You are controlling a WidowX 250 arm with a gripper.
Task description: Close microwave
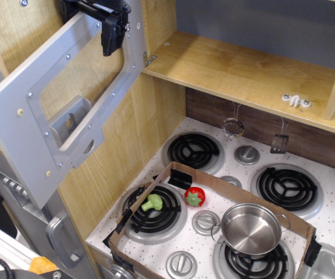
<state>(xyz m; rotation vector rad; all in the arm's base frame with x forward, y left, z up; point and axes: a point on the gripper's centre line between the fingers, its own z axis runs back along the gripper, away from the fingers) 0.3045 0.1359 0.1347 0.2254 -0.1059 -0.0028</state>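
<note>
The microwave door (45, 136) is silver-grey with a clear window (80, 75). It stands swung wide open to the left, with its inner face towards the camera. Its hinge (149, 58) is at the left end of the wooden compartment (243, 67), which is open and bare. My black gripper (112, 35) comes down from the top edge. It hangs in front of the upper right part of the door's inner face, near the hinge side. Its fingers (108, 40) point down and look close together. Whether they touch the door does not show.
Below is a speckled stovetop with several burners (193, 150). A cardboard tray (214, 186) on it holds a broccoli (152, 202), a red fruit (194, 196) and a steel pot (252, 228). Utensils (233, 127) hang on the back wall. A grey cabinet handle (60, 238) is at lower left.
</note>
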